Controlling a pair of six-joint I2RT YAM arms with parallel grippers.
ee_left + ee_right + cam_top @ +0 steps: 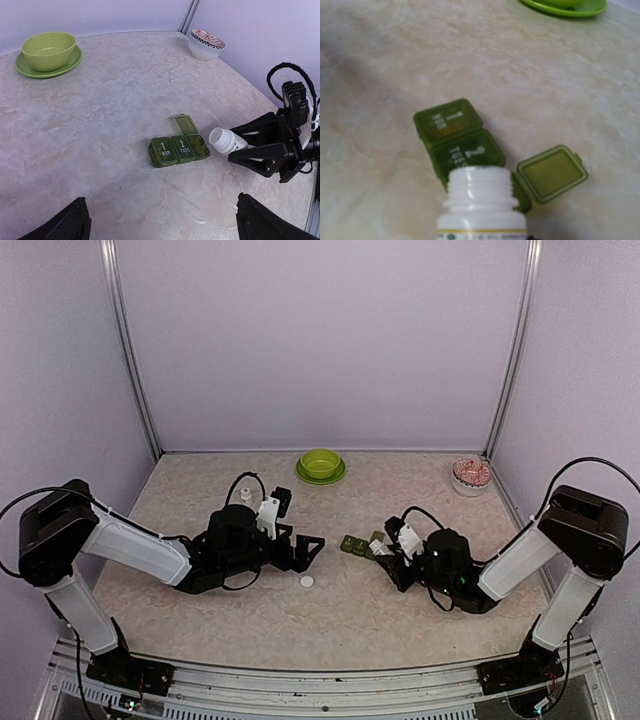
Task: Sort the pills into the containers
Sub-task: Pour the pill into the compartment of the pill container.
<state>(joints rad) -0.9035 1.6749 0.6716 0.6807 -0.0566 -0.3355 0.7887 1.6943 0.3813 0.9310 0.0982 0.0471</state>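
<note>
Right hand (240,146) holds open bottle (226,140) at pill box (177,150) — end lid (186,124) up.

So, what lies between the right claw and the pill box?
A white bottle, gripped on its side by the right claw, mouth at the open compartment of the pill box; see the left wrist view.
</note>
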